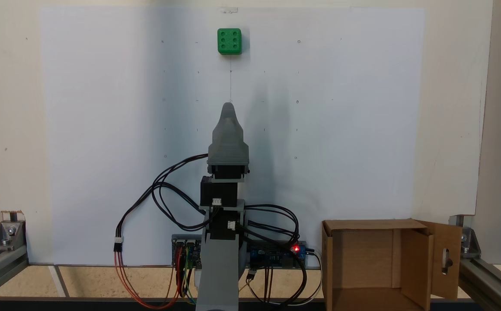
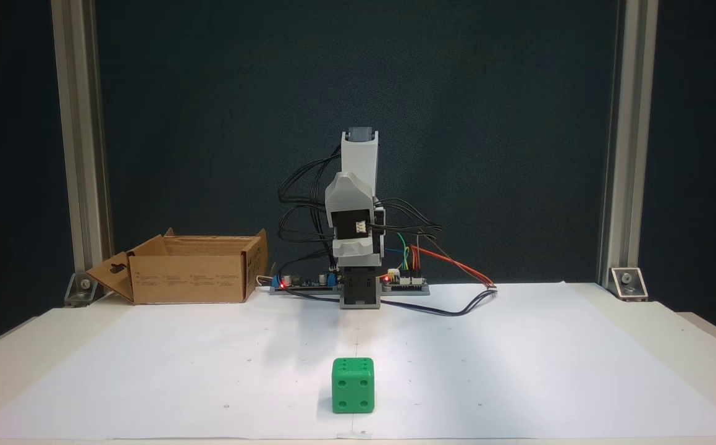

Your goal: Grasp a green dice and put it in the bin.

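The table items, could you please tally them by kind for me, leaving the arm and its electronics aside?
Green dice: 1
Cardboard bin: 1
White paper sheet: 1
Total: 3

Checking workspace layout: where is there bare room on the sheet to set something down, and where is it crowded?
Bare paper on both sides of the green dice and between it and the gripper. Crowded at the arm's base: cables, boards, and the bin.
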You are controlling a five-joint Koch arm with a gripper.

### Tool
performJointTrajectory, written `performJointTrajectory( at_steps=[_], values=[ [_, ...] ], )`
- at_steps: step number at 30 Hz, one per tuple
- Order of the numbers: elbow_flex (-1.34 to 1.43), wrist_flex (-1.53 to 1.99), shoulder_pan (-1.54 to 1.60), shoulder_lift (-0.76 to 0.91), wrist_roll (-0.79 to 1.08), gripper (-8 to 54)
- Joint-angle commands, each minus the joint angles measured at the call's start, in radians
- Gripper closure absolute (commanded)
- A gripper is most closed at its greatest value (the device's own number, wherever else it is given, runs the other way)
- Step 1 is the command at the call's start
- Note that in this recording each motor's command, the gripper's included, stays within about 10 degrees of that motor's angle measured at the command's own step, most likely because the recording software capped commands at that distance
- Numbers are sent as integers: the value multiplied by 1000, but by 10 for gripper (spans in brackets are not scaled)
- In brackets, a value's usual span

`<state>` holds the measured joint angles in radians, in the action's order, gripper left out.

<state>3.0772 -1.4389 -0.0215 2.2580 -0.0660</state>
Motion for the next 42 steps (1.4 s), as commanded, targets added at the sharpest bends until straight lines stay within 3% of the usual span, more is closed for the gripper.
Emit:
performJointTrajectory(
  at_steps=[1, 42],
  values=[
    [52, 71, 14, 109, 120, 14],
    [52, 78, 6, 107, 127, 22]
  ],
)
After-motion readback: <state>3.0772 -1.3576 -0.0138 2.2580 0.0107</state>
